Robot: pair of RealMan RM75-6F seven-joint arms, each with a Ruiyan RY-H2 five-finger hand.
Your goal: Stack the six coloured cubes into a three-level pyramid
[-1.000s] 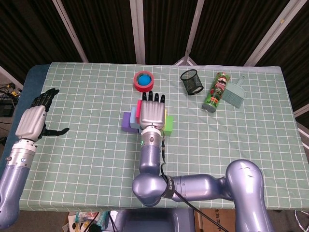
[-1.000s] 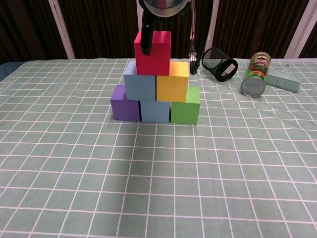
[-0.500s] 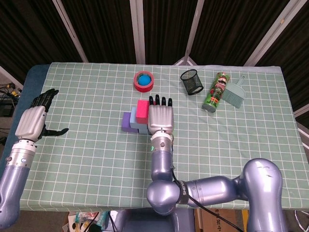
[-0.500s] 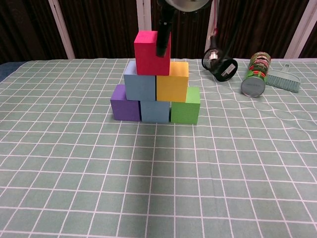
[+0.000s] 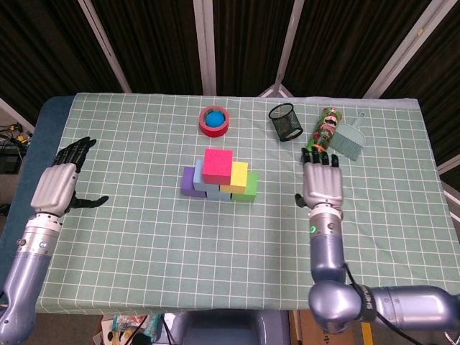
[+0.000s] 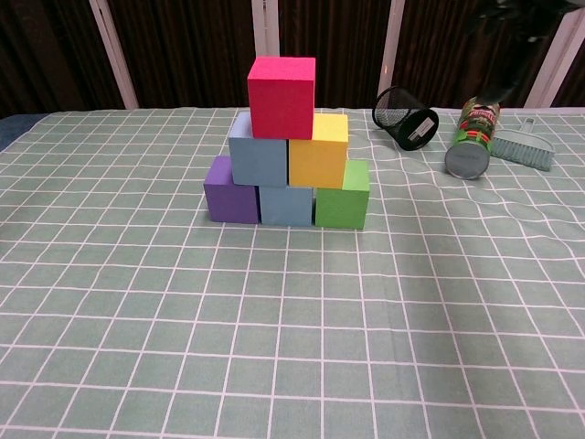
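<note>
Fingers (image 5: 319,155) of the right hand (image 5: 321,185) stretched out flat and slightly apart, thumb off to the side, holding nothing; hovering over the table (image 5: 144,237) well to 3 o'clock of the pyramid. Fingers of the left hand (image 5: 56,188) likewise spread, thumb jutting toward 3 o'clock, empty, near the table's edge at 9 o'clock and well apart from the cubes.

Pyramid standing complete near table centre. Bottom row, seen from the chest: purple cube (image 6: 231,189) at 9 o'clock, blue cube (image 6: 286,205) in the middle, green cube (image 6: 344,194) at 3 o'clock, all touching. Second level: light blue cube (image 6: 257,151) beside yellow cube (image 6: 319,151), touching, resting across the seams below. On top, red cube (image 6: 281,85), upright, sitting over the join between those two, shifted a little toward 9 o'clock.

Beyond the stack at 12 o'clock, red tape roll (image 5: 214,120) with a blue ball (image 5: 214,116) inside. Toward 1 o'clock, black mesh cup (image 5: 286,122); then a tube can (image 5: 321,136) lying on its side, and just beside it a small teal dustpan brush (image 5: 348,136).
</note>
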